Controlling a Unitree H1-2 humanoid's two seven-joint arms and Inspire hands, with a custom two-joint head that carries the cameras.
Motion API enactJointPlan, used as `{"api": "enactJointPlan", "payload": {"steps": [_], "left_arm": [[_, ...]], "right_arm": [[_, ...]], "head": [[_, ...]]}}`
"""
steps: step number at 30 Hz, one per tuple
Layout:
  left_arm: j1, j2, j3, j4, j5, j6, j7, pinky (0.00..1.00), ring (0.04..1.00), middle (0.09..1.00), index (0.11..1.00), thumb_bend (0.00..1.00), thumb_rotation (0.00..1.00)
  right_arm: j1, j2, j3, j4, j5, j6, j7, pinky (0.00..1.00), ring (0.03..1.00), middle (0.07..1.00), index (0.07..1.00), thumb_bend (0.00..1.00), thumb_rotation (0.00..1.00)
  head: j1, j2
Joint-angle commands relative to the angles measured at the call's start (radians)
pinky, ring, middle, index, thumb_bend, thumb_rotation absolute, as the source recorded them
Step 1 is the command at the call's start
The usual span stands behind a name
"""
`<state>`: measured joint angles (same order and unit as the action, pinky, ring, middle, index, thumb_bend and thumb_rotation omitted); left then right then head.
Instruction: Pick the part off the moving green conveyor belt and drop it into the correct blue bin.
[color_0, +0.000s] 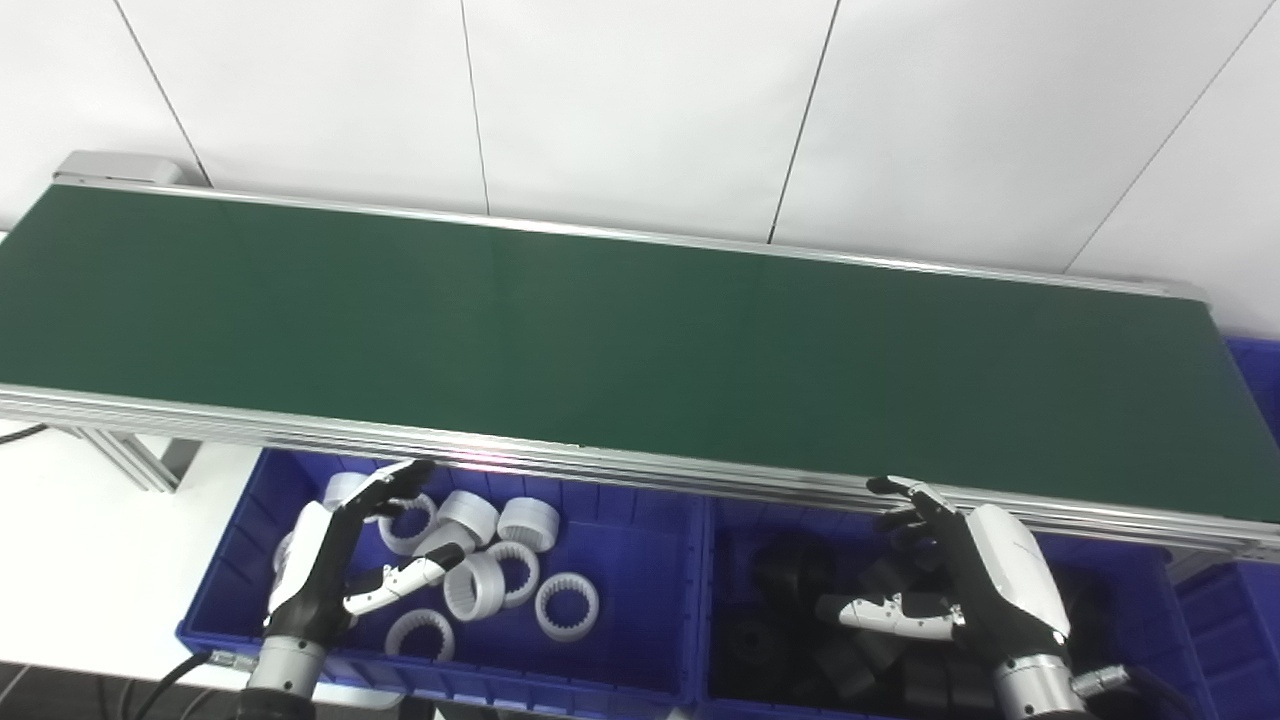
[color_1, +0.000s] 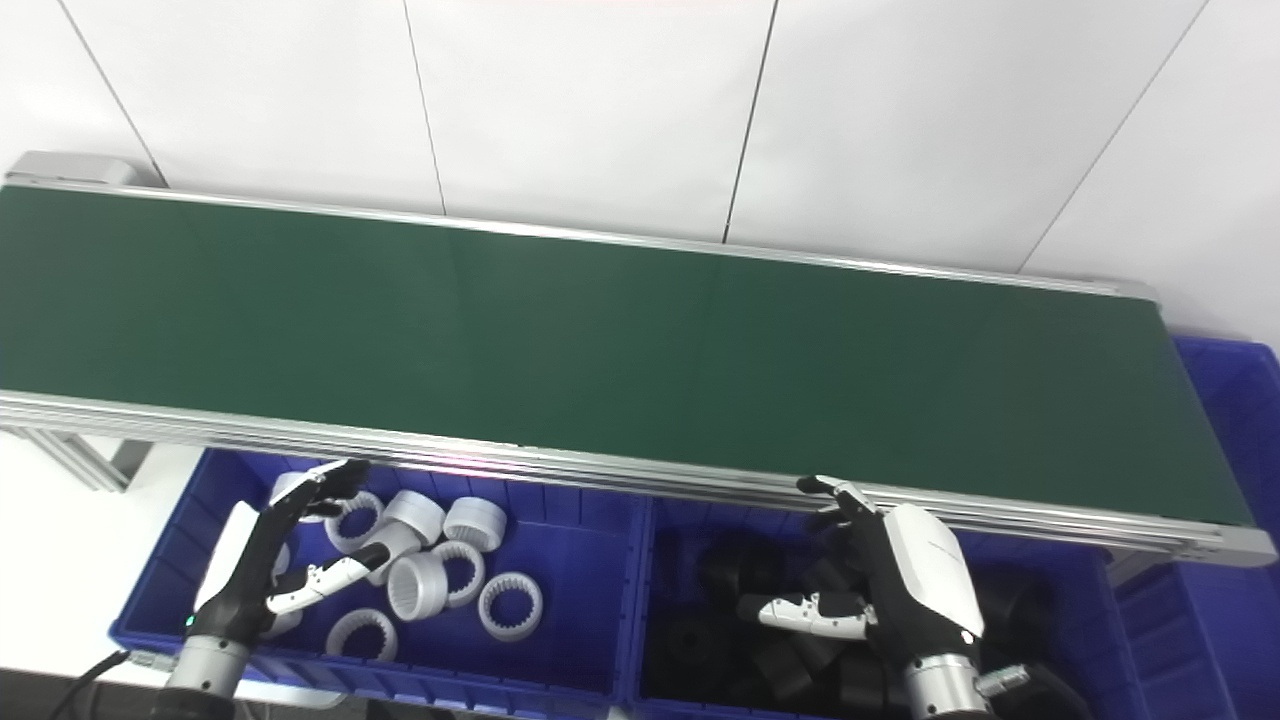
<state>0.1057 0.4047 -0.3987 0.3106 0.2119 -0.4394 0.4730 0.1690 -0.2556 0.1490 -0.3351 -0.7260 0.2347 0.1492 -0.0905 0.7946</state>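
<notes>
A: Belt check. The long dark green conveyor belt (color_0: 620, 350) with aluminium side rails is bare in both views, no part on it anywhere.

B: So where's the task's part?

A: Not in view on the belt. Only sorted ones: white toothed plastic rings (color_0: 478, 585) lie in the left blue plastic bin (color_0: 640, 640), black toothed rings (color_1: 720, 635) in the right blue plastic bin (color_1: 1080, 600), both below the near rail.

B: Hands?

A: Left hand (color_0: 335, 560) moves over the white rings, fingers spread apart, holding nothing. Right hand (color_0: 960, 570) over the black rings, also fingers apart and empty, fingertips up near the rail.

B: Step?

A: My read: waiting between picks, right hand parked over its bin, left hand on the move over its own. Next move needs a part to ride in, then the hand on the matching colour side reaches over the rail, times the grab against the belt's motion and closes on the ring.

B: View differences?

A: Right eye view shows more of a 3rd blue bin (color_1: 1235, 420) past the belt's right end; left eye view clips it to a sliver. Left eye view shows a dark cable at the far left edge, absent in the other.
</notes>
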Motion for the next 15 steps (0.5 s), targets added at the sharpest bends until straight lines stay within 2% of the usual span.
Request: {"api": "enactJointPlan", "payload": {"steps": [1, 4, 7, 11, 15], "left_arm": [[-0.008, 0.039, -0.02, -0.075, -0.017, -0.031, -0.011, 0.72, 0.767, 0.782, 0.773, 0.89, 0.67], [-0.016, 0.064, -0.05, -0.125, 0.016, -0.031, -0.03, 0.73, 0.775, 0.79, 0.782, 0.87, 0.67], [-0.029, 0.073, -0.06, -0.186, 0.001, -0.03, -0.12, 0.76, 0.802, 0.815, 0.797, 0.84, 0.57], [-0.05, 0.065, -0.037, -0.227, 0.028, -0.028, -0.238, 0.78, 0.843, 0.854, 0.823, 0.85, 0.59], [-0.067, 0.06, -0.009, -0.295, 0.084, 0.053, -0.361, 0.86, 0.925, 0.904, 0.86, 0.86, 0.63]], "right_arm": [[-0.008, 0.0, -0.006, -0.038, -0.006, -0.002, -0.013, 0.54, 0.627, 0.655, 0.797, 0.83, 0.36], [-0.01, 0.005, -0.002, -0.046, -0.015, 0.015, 0.001, 0.54, 0.627, 0.659, 0.801, 0.83, 0.38], [-0.011, 0.014, 0.002, -0.05, -0.027, 0.03, 0.01, 0.54, 0.632, 0.664, 0.807, 0.84, 0.4], [-0.013, 0.022, 0.008, -0.059, -0.041, 0.054, 0.027, 0.56, 0.646, 0.672, 0.813, 0.84, 0.43], [-0.017, 0.026, 0.015, -0.061, -0.054, 0.058, 0.03, 0.57, 0.647, 0.67, 0.811, 0.86, 0.49]], "head": [[-0.017, 0.002], [-0.057, 0.007], [-0.104, 0.014], [-0.15, 0.027], [-0.175, 0.038]]}}
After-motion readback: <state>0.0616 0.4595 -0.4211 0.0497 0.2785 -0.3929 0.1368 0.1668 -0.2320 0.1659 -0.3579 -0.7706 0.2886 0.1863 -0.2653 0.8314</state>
